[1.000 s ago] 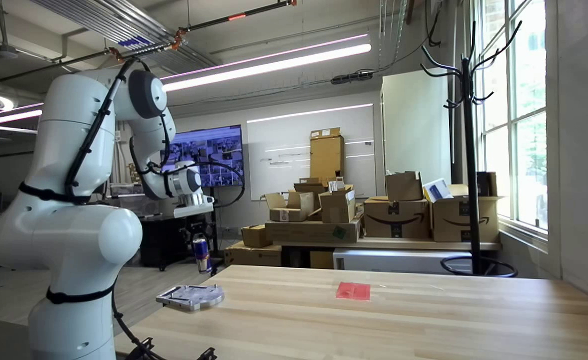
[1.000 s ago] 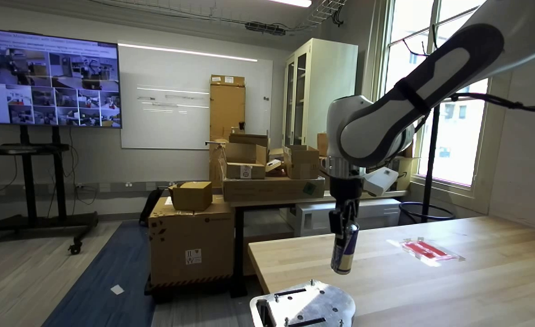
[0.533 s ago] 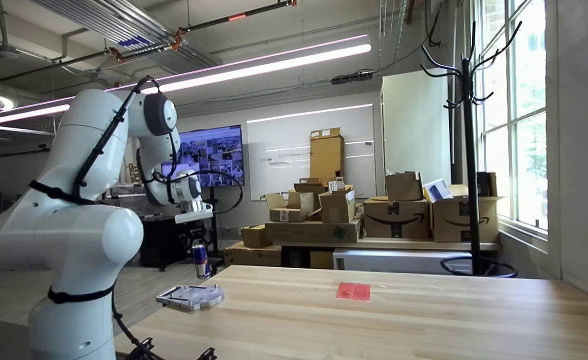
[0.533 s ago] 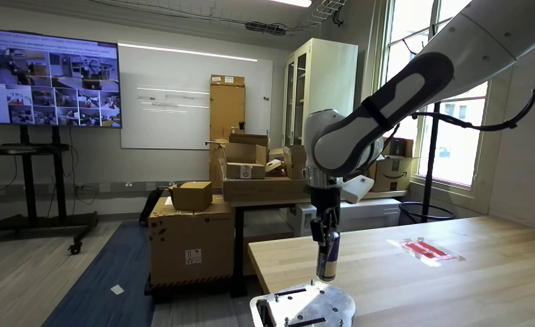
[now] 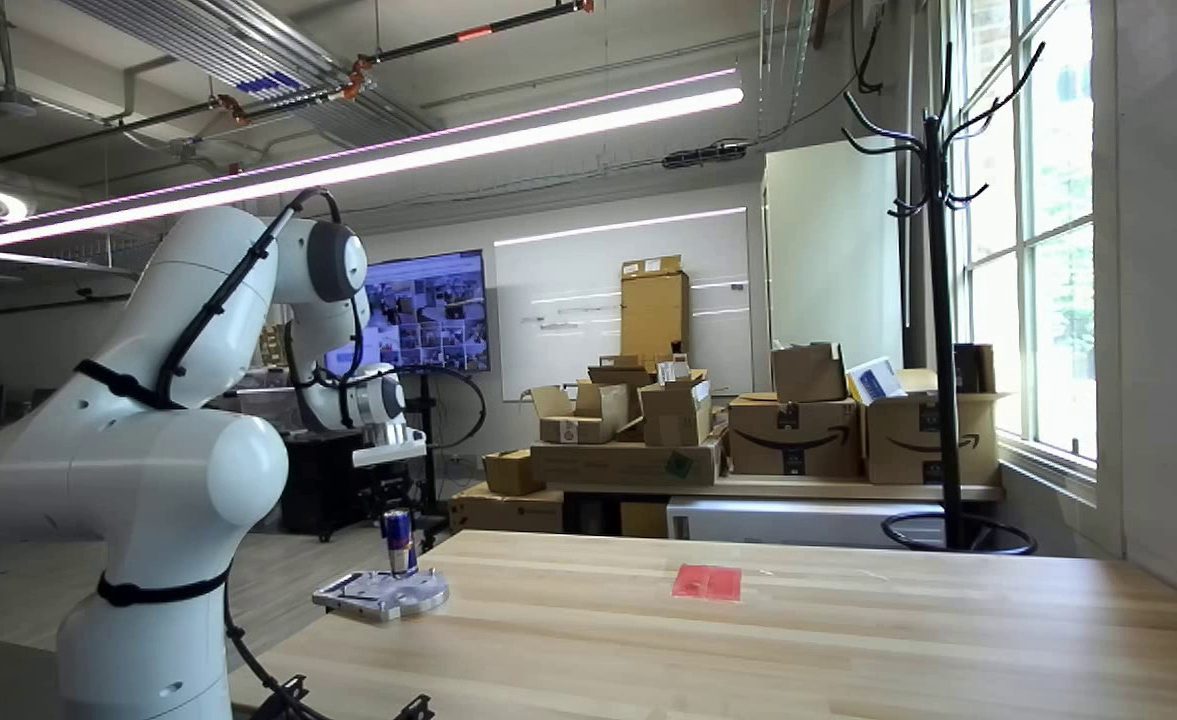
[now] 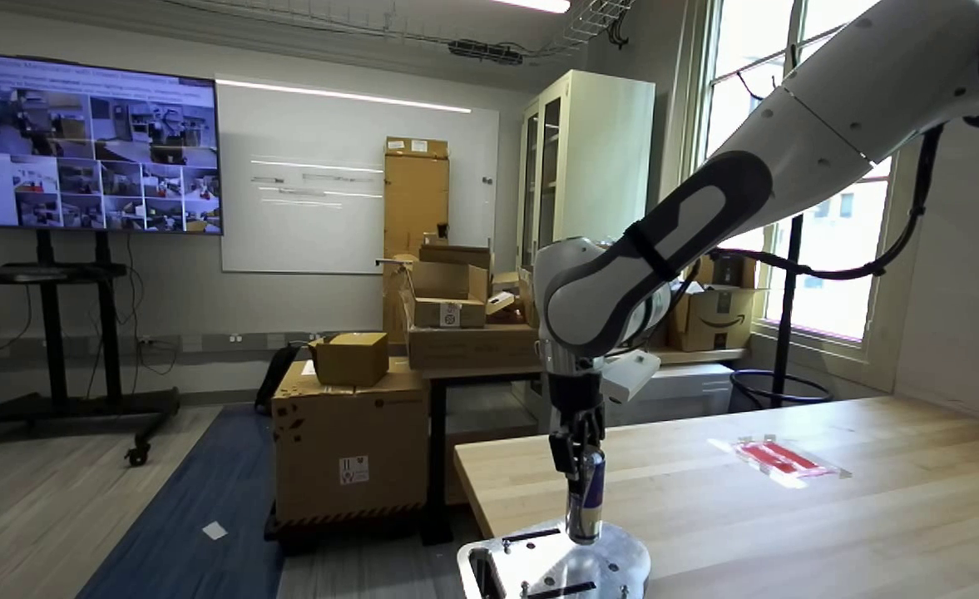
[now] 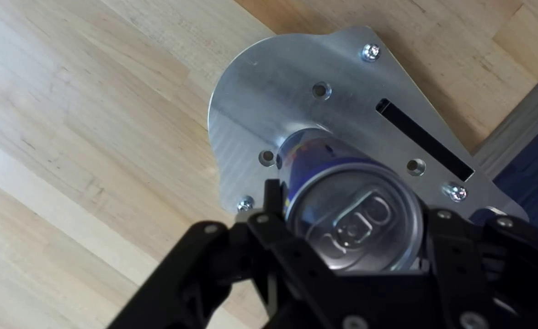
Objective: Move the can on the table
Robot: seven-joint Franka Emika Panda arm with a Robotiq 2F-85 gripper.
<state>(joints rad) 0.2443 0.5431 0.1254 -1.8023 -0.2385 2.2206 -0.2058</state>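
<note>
The can (image 5: 400, 545) is dark blue with a silvery top, held nearly upright. It also shows in an exterior view (image 6: 586, 499) and in the wrist view (image 7: 355, 219). My gripper (image 6: 580, 470) is shut on its upper part, with one finger (image 7: 274, 198) on each side of the can. The can's bottom is at the top of a silver metal plate (image 6: 626, 545) at the table's edge; I cannot tell whether it bears on it. The light-wood table (image 5: 748, 650) spreads out beside the plate, and also fills much of the wrist view (image 7: 113, 137).
The metal plate (image 7: 259, 91) has raised screws, holes and a slot. A flat red object (image 5: 706, 582) lies farther along the table, with clear tape round it (image 6: 780, 457). Cardboard boxes (image 5: 793, 440) and a coat rack (image 5: 938, 300) stand behind the table.
My gripper has come down with the can in it. The can has gone from the air above the plate's height to the plate's top, moving left and down in an exterior view.
</note>
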